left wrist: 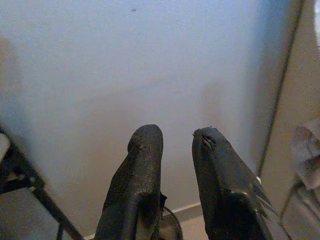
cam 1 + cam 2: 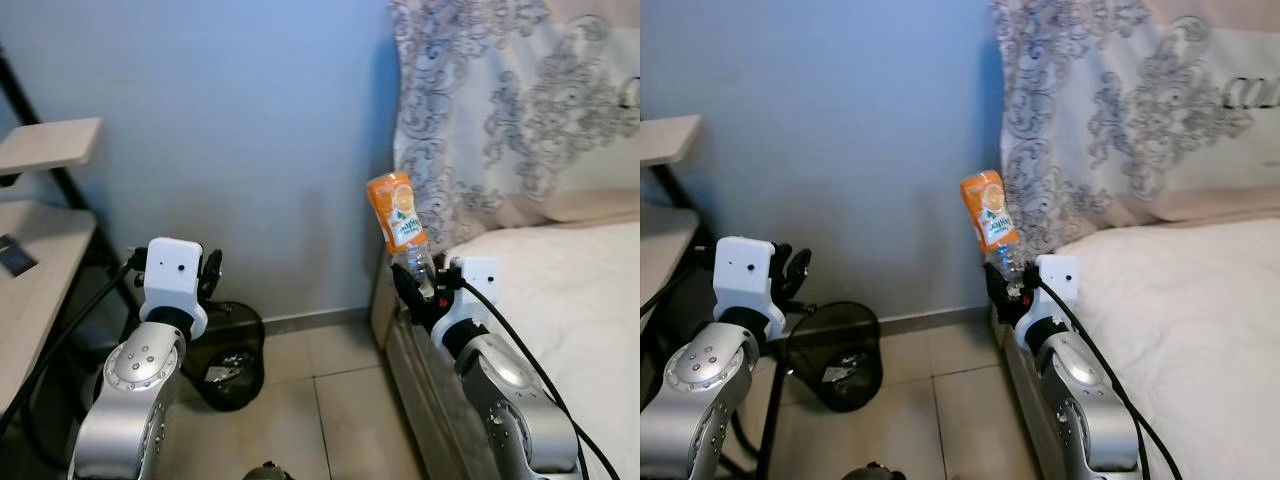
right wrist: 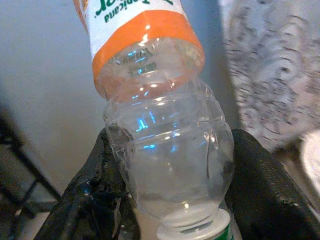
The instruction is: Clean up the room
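Note:
An empty clear plastic bottle (image 2: 402,222) with an orange label is held upside down, its white cap end lowest and its body leaning up and to the left. My right gripper (image 2: 424,288) is shut on its clear neck part (image 3: 170,165), beside the bed's corner. The black mesh waste bin (image 2: 232,352) stands on the tiled floor against the blue wall, down and left of the bottle, with some scraps inside. My left gripper (image 1: 175,150) is raised above and left of the bin, pointing at the wall, its fingers (image 1: 137,175) a little apart and holding nothing.
A bed (image 2: 570,290) with a white sheet and patterned pillows takes up the right side. A light wooden desk (image 2: 40,270) and a shelf on a black frame stand at the left. Beige tiled floor (image 2: 330,400) lies between them.

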